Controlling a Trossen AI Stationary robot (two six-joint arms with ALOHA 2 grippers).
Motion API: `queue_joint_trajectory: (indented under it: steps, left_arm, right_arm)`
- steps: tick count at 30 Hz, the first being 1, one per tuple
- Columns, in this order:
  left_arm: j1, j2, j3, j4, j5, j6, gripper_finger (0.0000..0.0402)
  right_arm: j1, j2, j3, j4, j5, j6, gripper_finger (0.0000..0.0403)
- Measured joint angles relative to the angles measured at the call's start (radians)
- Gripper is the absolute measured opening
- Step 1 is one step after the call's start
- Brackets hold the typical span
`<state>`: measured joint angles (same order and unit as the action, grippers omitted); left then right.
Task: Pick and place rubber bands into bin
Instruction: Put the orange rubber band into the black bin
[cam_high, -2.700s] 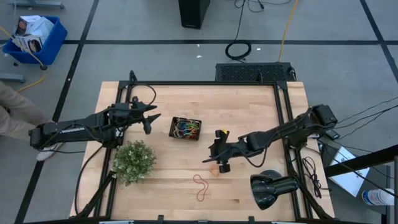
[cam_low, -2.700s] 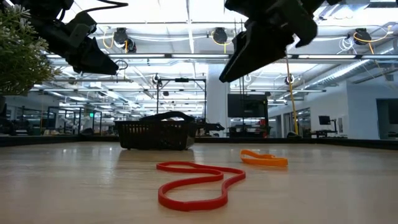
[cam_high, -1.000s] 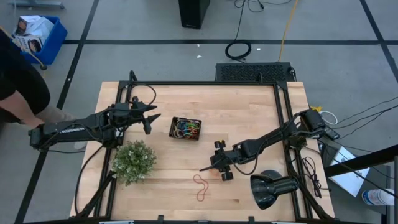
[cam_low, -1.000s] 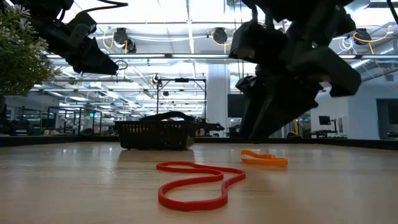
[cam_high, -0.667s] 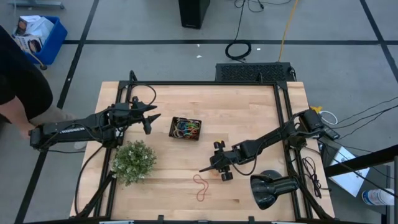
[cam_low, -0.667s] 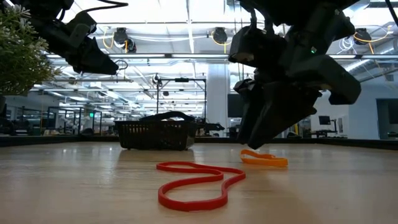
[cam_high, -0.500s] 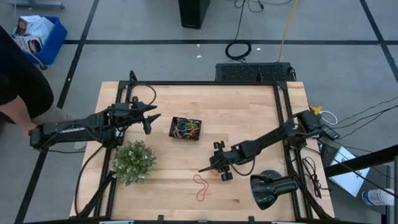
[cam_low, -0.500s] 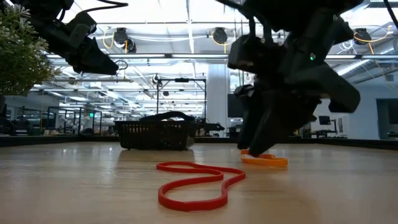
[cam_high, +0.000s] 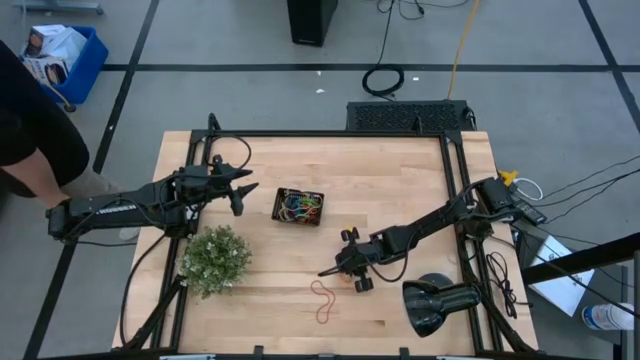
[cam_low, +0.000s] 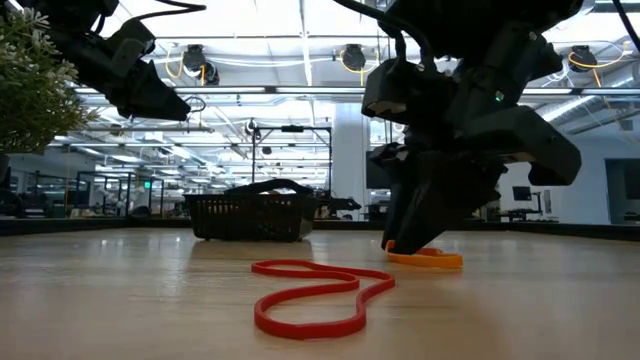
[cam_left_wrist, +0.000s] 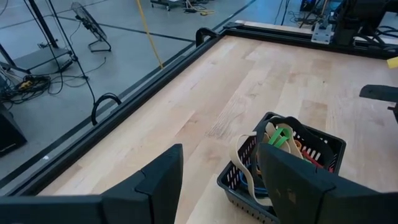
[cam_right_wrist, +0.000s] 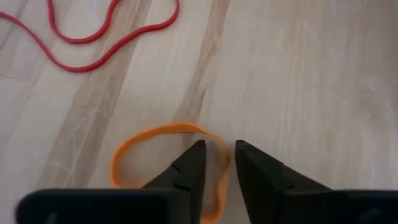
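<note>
1. Nearest the front edge, a red rubber band (cam_low: 318, 296) lies loose on the table (cam_high: 400, 180), not yet picked.
2. The right gripper (cam_right_wrist: 216, 163) is down on the orange rubber band (cam_right_wrist: 134, 149), fingers narrowly apart straddling its edge, not clamped.
3. Farther back, the bin (cam_high: 299, 206) already holds several bands.
4. The left gripper (cam_left_wrist: 219, 168) waits beside it, fingers apart, empty.

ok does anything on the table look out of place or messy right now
Mildly, yes. A tan rubber band droops over the bin wall instead of lying inside. An orange band and a red band lie loose on the table; the right pincer straddles the orange one. Nothing looks spilled or damaged.
</note>
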<state>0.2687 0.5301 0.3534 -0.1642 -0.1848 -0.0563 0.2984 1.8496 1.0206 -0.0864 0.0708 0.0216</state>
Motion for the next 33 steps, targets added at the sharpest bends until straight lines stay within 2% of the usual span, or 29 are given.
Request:
queue_joint_trajectory:
  steps: [5, 7, 12, 17, 19, 29, 33]
  left_arm:
    - [0.0, 0.0, 0.0, 0.0, 0.0, 0.0, 0.0216]
    - [0.0, 0.0, 0.0, 0.0, 0.0, 0.0, 0.0216]
    - [0.0, 0.0, 0.0, 0.0, 0.0, 0.0, 0.0216]
    - [0.0, 0.0, 0.0, 0.0, 0.0, 0.0, 0.0216]
    - [0.0, 0.0, 0.0, 0.0, 0.0, 0.0, 0.0216]
    - [0.0, 0.0, 0.0, 0.001, 0.0, 0.0, 0.0216]
    - [0.0, 0.0, 0.0, 0.001, 0.0, 0.0, 0.0216]
  right_arm:
    - [-0.003, 0.0, 0.0, 0.0, 0.001, -0.008, 0.0016]
    - [-0.002, 0.0, 0.0, 0.0, 0.002, -0.008, 0.0005]
    - [-0.005, -0.04, 0.0, -0.015, 0.046, -0.04, 0.0003]
    - [-0.022, -0.119, 0.0, 0.006, 0.138, -0.146, 0.0002]
    - [-0.04, -0.152, 0.008, 0.027, 0.142, -0.205, 0.0002]
    - [-0.183, -0.213, 0.096, 0.239, 0.138, -0.495, 0.0001]
    - [-0.238, -0.212, 0.135, 0.376, 0.137, -0.537, 0.0001]
